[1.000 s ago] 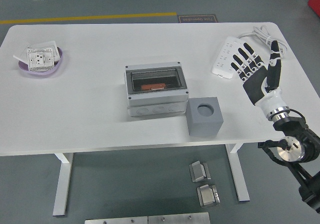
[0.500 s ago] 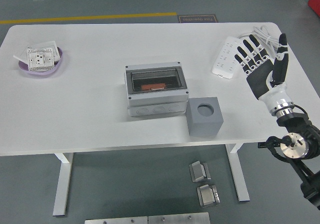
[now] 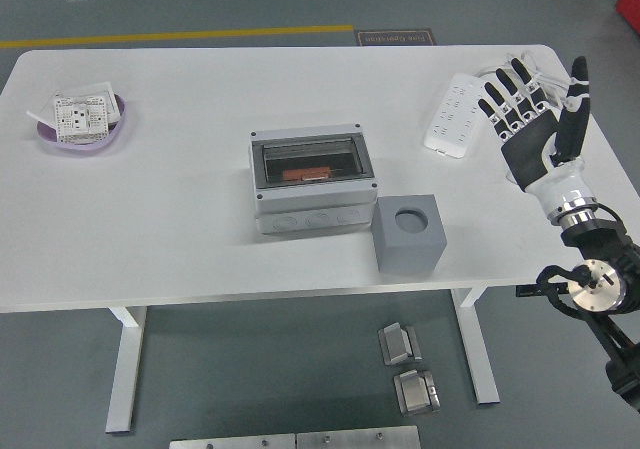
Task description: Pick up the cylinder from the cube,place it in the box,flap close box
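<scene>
One right hand point(image 3: 540, 129), fingers spread, has drifted farther right and away.

1 high head view, facing down over table point(image 3: 200, 229).

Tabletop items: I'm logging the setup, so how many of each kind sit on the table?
Grey box: 1
Grey cube: 1
Purple bowl: 1
White power strip: 1
Total: 4
</scene>
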